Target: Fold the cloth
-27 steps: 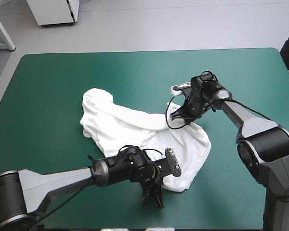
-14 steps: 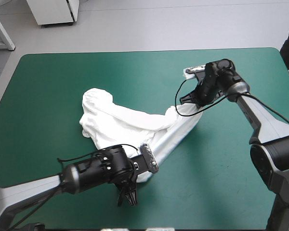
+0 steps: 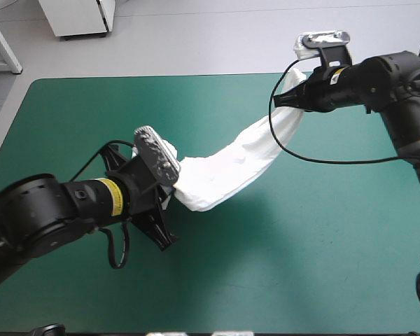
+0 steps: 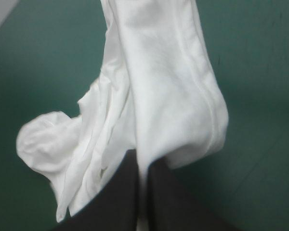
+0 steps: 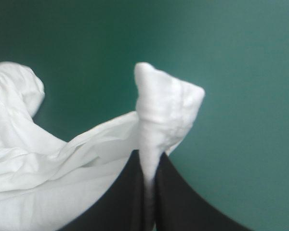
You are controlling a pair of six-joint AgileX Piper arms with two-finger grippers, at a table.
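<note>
The white T-shirt [image 3: 234, 162] hangs above the teal-green cover as a sagging, bunched band stretched between both grippers. My left gripper [image 3: 169, 192] is shut on its near-left end, with folds and a rounded pouch of T-shirt [image 4: 168, 96] hanging ahead of the black fingers in the left wrist view. My right gripper [image 3: 285, 103] is raised near the table's far right corner, shut on the other end. In the right wrist view a small knob of T-shirt [image 5: 168, 103] sticks out past the closed black fingers of my right gripper [image 5: 148, 163]. My left gripper [image 4: 142, 161] pinches a thin sheet.
Bare teal-green cover [image 3: 280, 259] lies under and in front of the hanging shirt. The table's far edge [image 3: 196, 75] runs just behind the right gripper. Both arms are lifted off the surface.
Earlier the shirt lay in a heap on the cover. Both grippers have risen and drawn apart, the left toward the left, the right toward the far right, pulling the shirt up into a band.
</note>
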